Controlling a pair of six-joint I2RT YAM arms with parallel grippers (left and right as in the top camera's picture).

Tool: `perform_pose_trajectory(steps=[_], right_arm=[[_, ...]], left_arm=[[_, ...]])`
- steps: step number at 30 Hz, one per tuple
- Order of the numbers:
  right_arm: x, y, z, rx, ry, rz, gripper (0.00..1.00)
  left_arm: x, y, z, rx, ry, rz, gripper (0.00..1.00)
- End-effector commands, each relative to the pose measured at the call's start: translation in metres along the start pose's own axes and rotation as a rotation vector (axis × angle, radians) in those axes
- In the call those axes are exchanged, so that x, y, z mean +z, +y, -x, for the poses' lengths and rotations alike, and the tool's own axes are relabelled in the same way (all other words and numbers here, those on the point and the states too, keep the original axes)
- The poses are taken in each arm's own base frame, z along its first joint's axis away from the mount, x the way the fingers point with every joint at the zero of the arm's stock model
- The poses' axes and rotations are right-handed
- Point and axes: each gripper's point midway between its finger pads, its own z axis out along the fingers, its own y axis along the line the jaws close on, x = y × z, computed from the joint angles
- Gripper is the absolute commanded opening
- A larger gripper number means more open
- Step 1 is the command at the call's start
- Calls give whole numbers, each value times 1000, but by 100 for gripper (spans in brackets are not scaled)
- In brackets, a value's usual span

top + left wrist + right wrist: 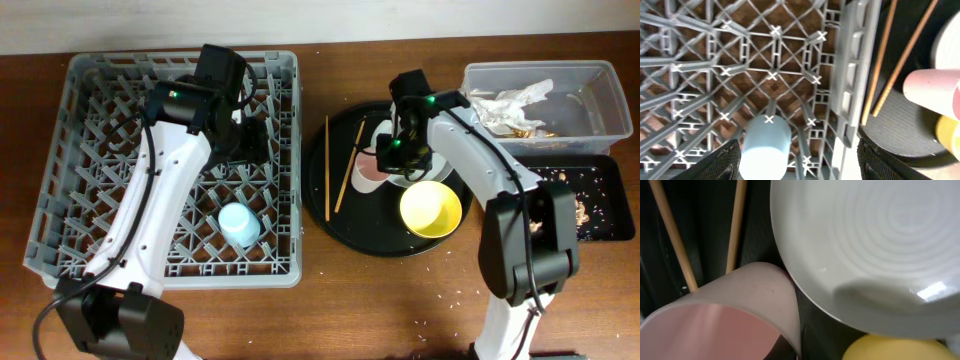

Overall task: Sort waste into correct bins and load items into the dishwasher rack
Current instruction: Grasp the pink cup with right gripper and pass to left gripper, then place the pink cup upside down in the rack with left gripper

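Plate (880,250) grey-white, glossy, ringed; pink cup (740,310) standing upright. Left jaws spread wide, right jaws shut.

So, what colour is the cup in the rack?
The cup is light blue, best seen in the overhead view.

The grey dishwasher rack (220,276) sits at the desk's left, with the light blue cup (239,224) among its pegs. The pink cup (367,172) stands upright against the pale plate (875,245), two chopsticks (348,168) to its left and the yellow bowl (431,208) upright. The clear tub (540,68) holds crumpled napkins (510,100). Crumbs (588,200) dot the black tray (610,228).
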Motion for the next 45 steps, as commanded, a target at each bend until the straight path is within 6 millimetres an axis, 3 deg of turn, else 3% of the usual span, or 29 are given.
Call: perform_pose_trajectory(steps=[1, 4, 6, 7, 11, 13, 15, 21, 24, 31, 34, 40, 42, 45], right_arm=[[-77, 34, 18, -55, -154, 210, 4], [-124, 82, 20, -137, -224, 508, 4], [-141, 106, 17, -219, -233, 665, 4], [-148, 116, 16, -246, -233, 733, 4], [-168, 135, 12, -321, -239, 887, 4], [-179, 143, 9, -360, -244, 956, 4], [-189, 150, 8, -404, -257, 1017, 4], [-206, 165, 6, -464, -270, 1110, 4], [-204, 180, 0, -490, -251, 1127, 4], [-196, 225, -6, -527, -223, 1178, 4], [-191, 227, -5, -514, -221, 1164, 4], [-185, 226, -1, -488, -229, 1134, 4], [-185, 225, 0, -485, -233, 1128, 14], [-185, 225, 0, -486, -234, 1128, 68]], left_arm=[[-13, -29, 0, 11, 17, -200, 75], [-29, -59, 7, 32, 26, -481, 79], [-40, -65, 14, 11, 23, -618, 96], [-46, -66, 17, 6, 21, -683, 99], [-84, -81, 26, 80, -18, -1043, 99], [-108, -86, 24, 156, -45, -1243, 99], [-119, -87, 20, 198, -56, -1355, 99], [-117, -87, 12, 187, -25, -1408, 99], [-129, -88, 9, 244, -58, -1482, 98], [-129, -88, 9, 247, -61, -1484, 95], [-129, -88, 9, 259, -71, -1484, 75], [-129, -88, 9, 259, -72, -1481, 53], [-129, -88, 9, 260, -71, -1482, 50], [-129, -88, 9, 260, -71, -1482, 49]])
